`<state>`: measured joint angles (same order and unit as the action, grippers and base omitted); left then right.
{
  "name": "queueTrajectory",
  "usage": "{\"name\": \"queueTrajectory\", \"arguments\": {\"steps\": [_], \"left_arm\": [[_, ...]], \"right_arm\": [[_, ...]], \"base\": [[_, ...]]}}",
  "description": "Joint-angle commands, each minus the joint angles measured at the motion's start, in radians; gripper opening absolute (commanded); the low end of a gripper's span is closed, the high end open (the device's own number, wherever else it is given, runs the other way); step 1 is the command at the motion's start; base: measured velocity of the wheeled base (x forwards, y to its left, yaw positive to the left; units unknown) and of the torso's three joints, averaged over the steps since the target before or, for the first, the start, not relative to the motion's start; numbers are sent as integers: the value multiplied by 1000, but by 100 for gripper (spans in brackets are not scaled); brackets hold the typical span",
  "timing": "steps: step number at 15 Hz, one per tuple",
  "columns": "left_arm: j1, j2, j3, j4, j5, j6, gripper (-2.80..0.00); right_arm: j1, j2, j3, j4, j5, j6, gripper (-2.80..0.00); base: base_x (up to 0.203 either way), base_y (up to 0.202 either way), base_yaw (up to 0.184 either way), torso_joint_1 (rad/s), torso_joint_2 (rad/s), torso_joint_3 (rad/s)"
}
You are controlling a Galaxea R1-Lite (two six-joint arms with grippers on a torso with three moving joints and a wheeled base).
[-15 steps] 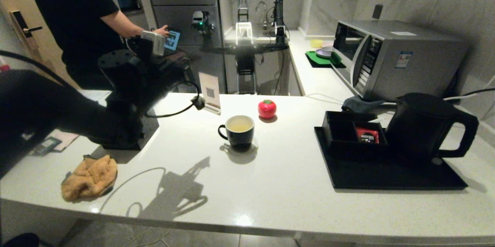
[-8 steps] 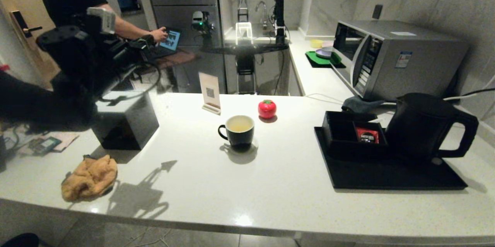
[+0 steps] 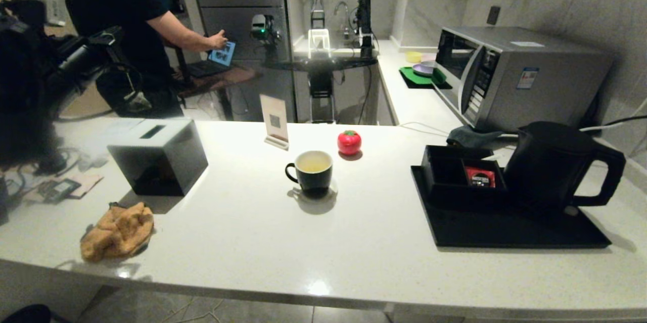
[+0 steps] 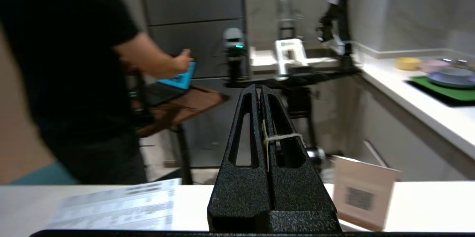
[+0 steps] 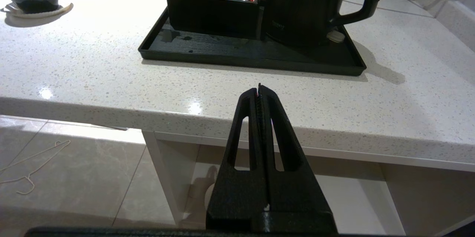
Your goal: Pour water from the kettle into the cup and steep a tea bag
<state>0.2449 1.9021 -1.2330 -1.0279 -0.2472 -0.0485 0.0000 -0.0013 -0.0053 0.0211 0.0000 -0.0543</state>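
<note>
While your right tool (image 5: pixel 259 88) hangs pressed together below the surface (image 5: pixel 111 77) edge, the kettle (image 5: pixel 304 3) stands just ahead of it on the black tray (image 5: pixel 241 53), handle turned outward to its right. Farther off to its left sits the cup (image 3: pixel 311 171), holding pale water (image 3: pixel 313 162). Your left tool (image 4: pixel 259 89), also together with a pale string caught on it, points away beyond the surface, so the right arm is nearer the kettle.
</note>
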Motion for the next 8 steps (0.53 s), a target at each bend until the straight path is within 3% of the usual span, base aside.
{"name": "queueTrajectory", "arguments": {"steps": [1, 8], "left_arm": [[33, -3, 0, -6, -1, -1, -280], [94, 42, 6, -9, -5, -1, -280]], "right_arm": [[0, 1, 0, 0, 0, -1, -280], [0, 1, 0, 0, 0, -1, -280]], "base": [[0, 0, 0, 0, 0, 0], [0, 0, 0, 0, 0, 0]]}}
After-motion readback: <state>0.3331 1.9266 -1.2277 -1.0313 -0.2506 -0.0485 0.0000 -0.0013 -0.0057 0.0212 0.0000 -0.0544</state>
